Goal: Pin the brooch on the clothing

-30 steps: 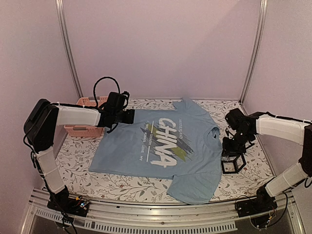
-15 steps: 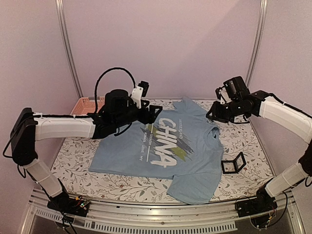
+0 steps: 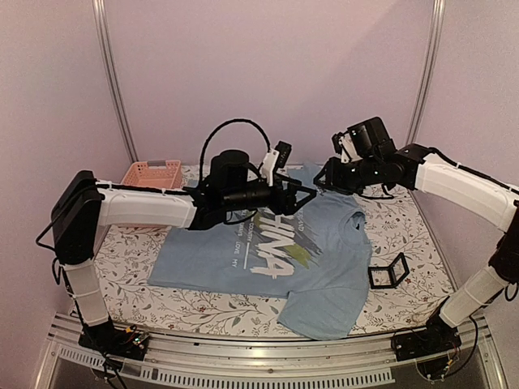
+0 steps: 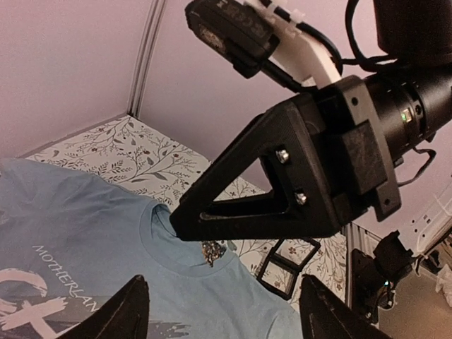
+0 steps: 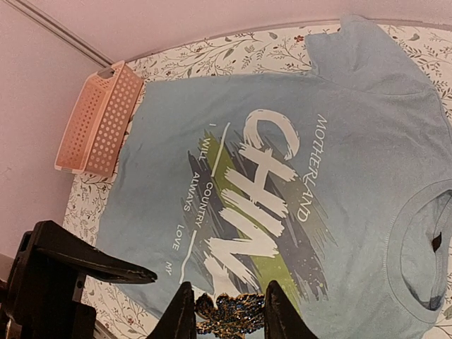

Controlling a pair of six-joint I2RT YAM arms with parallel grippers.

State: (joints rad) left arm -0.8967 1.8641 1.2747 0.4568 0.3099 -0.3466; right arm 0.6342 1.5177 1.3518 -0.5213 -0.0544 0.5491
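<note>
Pale lilac walls and two metal corner poles enclose a table [image 3: 413, 235] covered in a leaf-and-flower print cloth. On it lies a light blue short-sleeved T-shirt [image 3: 211, 251], flat, with its white "CHINA" print and grey and yellow-green streaks facing up. A pink perforated plastic basket [image 3: 152, 173] sits at the rear left, and a small black open-frame box [image 3: 388, 271] stands just off the shirt's right sleeve. Both arms reach in above the shirt's collar end, the left gripper [image 3: 306, 191] and right gripper [image 3: 323, 178] tip to tip; the brooch is too small to make out from here. From the left wrist, its own two dark pointed fingers [image 4: 134, 311] stand wide apart with nothing between them. Ahead, the right gripper's [image 4: 198, 224] matte black triangular finger points left, and the brooch [image 4: 212, 252], a tiny glittery cluster, hangs at its tip over the ribbed neckline. From the right wrist, its two slim fingers [image 5: 180, 314] pinch the brooch [image 5: 229, 314], rough with gold and bluish sparkle, above the shirt; the left gripper's [image 5: 141, 274] black wedge juts in at lower left.
</note>
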